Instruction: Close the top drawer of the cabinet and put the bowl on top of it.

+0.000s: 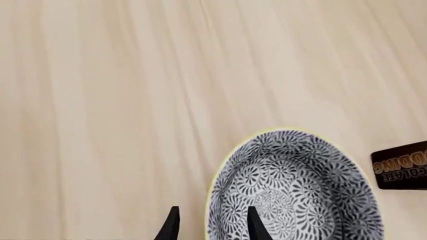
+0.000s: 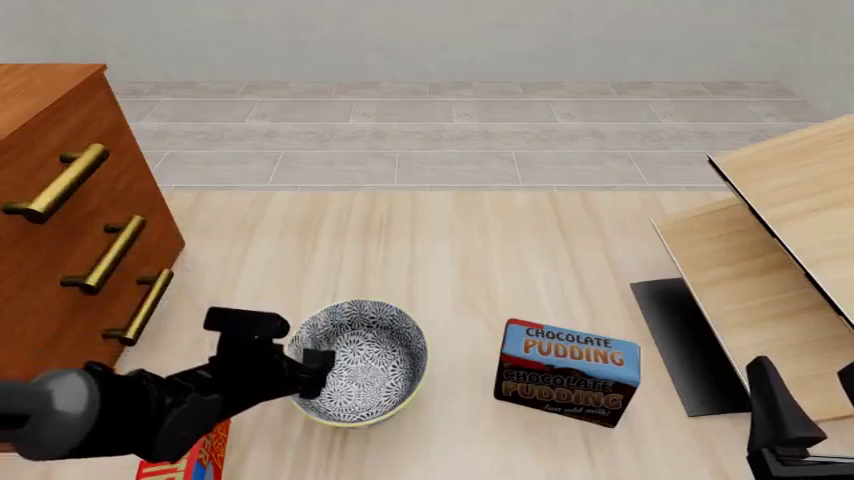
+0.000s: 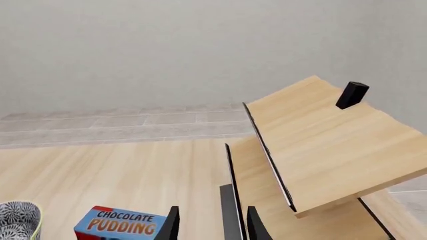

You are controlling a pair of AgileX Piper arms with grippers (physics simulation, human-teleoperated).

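The grey-and-white floral bowl [image 2: 367, 360] sits upright on the pale wood surface, right of the cabinet [image 2: 54, 270]. My left gripper [image 2: 315, 372] is at the bowl's near-left rim. In the left wrist view its open fingers [image 1: 253, 225] straddle the rim of the bowl [image 1: 300, 185], one inside and one outside. The top drawer [image 2: 80, 170] with its brass handle looks in line with the two lower fronts. My right gripper [image 2: 811, 405] hangs open and empty at the far right, away from both; the right wrist view also shows it [image 3: 212, 227] holding nothing.
A chocolate pudding box [image 2: 567, 372] lies right of the bowl. Pale light-wood furniture [image 2: 787, 230] with a black base plate [image 2: 681, 340] fills the right side. A red packet [image 2: 194, 455] lies under my left arm. A small black block [image 3: 351, 95] stands on the pale furniture.
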